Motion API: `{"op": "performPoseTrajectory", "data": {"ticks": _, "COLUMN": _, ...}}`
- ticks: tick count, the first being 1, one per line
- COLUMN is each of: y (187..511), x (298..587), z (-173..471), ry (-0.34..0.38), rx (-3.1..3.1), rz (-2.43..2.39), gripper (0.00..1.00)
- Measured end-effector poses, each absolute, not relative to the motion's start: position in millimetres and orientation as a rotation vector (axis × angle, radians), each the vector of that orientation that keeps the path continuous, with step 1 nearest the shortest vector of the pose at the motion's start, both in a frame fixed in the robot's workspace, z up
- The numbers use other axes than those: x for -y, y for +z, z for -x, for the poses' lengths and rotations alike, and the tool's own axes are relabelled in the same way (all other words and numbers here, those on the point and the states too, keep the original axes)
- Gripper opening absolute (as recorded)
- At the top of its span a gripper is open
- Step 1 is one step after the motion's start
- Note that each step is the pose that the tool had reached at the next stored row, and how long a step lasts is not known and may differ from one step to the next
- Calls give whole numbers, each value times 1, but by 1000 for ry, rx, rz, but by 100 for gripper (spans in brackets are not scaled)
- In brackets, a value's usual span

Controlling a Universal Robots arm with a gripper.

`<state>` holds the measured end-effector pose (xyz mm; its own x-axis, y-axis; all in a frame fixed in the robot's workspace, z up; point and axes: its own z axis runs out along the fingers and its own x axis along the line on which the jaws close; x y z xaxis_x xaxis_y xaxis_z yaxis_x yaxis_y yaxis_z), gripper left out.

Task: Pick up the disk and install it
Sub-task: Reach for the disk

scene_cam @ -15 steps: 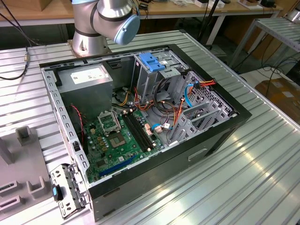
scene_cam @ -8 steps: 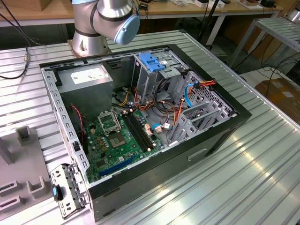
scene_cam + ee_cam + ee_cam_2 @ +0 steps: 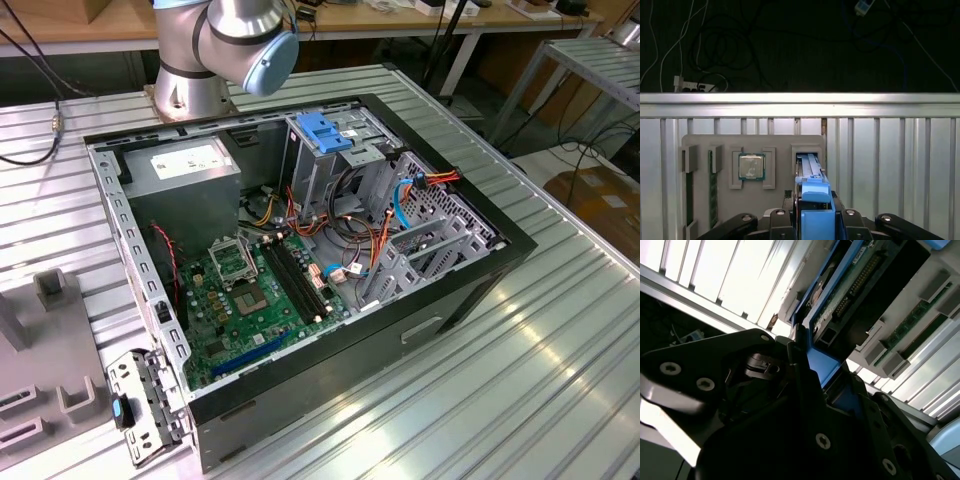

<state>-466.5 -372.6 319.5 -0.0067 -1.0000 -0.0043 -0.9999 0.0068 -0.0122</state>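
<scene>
The gripper is closed on the disk, its jaws pressing the blue carrier (firmly, it seems). The disk stands on edge in a slot of the grey holder plate, probably so that the jaws can reach both faces. The wrist points down over it, while the arm's base stands just beside the open computer case.

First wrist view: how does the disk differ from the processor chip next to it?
The disk stands on edge in its slot; the processor chip lies flat in its recess. The disk wears a bright blue carrier; the processor chip is silver with a green rim. The gripper is at the disk, while the processor chip sits apart from it. Both are in pockets of the grey fixture plate.
</scene>
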Motion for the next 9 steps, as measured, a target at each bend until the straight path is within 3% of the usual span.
{"op": "performPoseTrajectory", "data": {"ticks": 9, "y": 334, "x": 373, "z": 467, "ry": -7, "rx": -2220, "rz": 2205, "gripper": 37}}
